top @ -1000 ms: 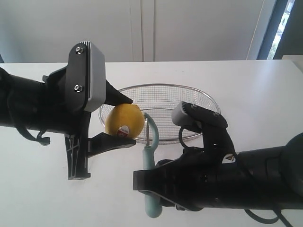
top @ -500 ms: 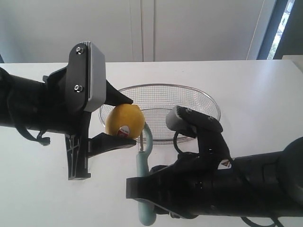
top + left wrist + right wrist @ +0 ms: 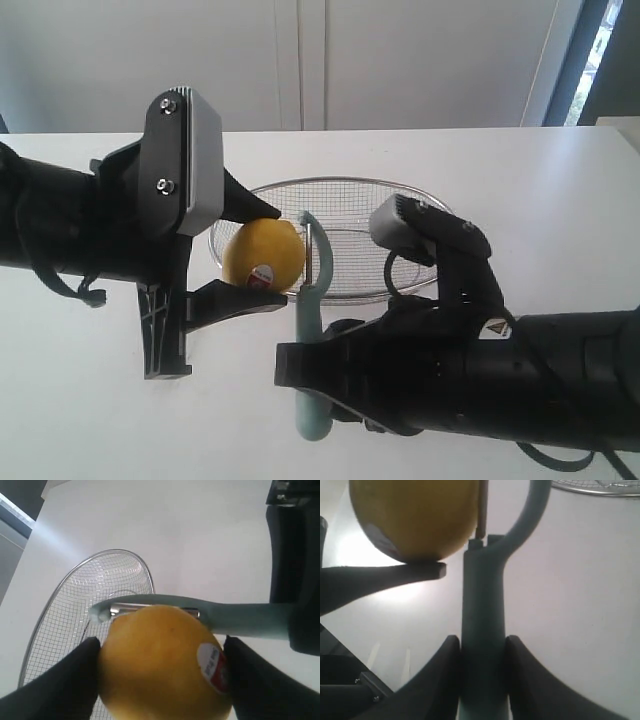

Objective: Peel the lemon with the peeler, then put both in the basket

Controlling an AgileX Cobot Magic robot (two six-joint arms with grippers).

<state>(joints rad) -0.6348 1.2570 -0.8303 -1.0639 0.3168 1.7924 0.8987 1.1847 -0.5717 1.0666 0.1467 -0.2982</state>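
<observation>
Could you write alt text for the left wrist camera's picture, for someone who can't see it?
A yellow lemon with a red-and-white sticker is clamped between two dark fingers, filling the close-up. A pale teal peeler lies across it just behind, with a wire-mesh basket on the white table beyond.

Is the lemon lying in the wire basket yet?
No, the round yellow lemon sits clamped in the left claw, not resting in the oval silver wire-mesh basket.
</observation>
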